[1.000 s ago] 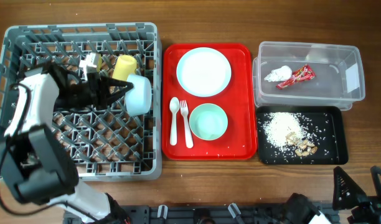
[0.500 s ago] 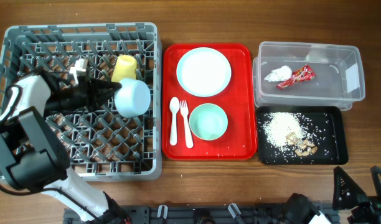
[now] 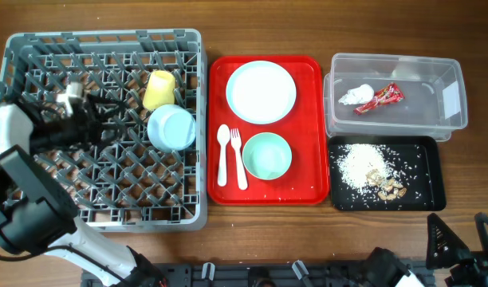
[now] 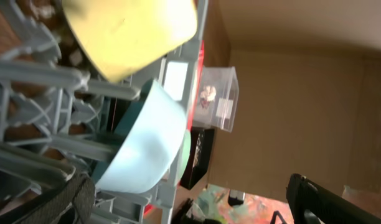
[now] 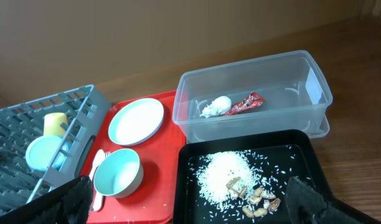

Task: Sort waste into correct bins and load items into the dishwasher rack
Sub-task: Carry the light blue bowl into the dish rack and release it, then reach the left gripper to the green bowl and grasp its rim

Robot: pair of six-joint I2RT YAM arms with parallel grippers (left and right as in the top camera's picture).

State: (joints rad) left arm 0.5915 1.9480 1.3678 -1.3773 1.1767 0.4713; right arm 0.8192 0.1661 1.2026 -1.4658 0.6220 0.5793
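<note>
Since the dishwasher rack (image 3: pixel 104 36) already holds two pieces, I judge the loading step to be under way, with the sorting seemingly done. On the red tray (image 3: pixel 308 179), just beside the rack, four pieces wait. The clear tub (image 3: pixel 423 108) holds wrapper and napkin, and the black tray (image 3: pixel 423 171) holds the rice and scraps. My left tool (image 3: pixel 112 127) hangs over the rack with its fingers spread wide and nothing between them. My right tool (image 3: pixel 461 235) is spread and empty too, high at the bench's near edge.

The plate (image 3: pixel 261 92) lies flat, so I expect it needs a rim grip. The mint green bowl (image 3: pixel 267 155) sits below it. The pale blue bowl (image 3: pixel 172 127) rests among the pegs, near the yellow cup (image 3: pixel 158 89). Spoon (image 3: pixel 222 155) and fork (image 3: pixel 238 159) lie side by side. Next, I think, I lift clear of the pegs and cross to the tray.
</note>
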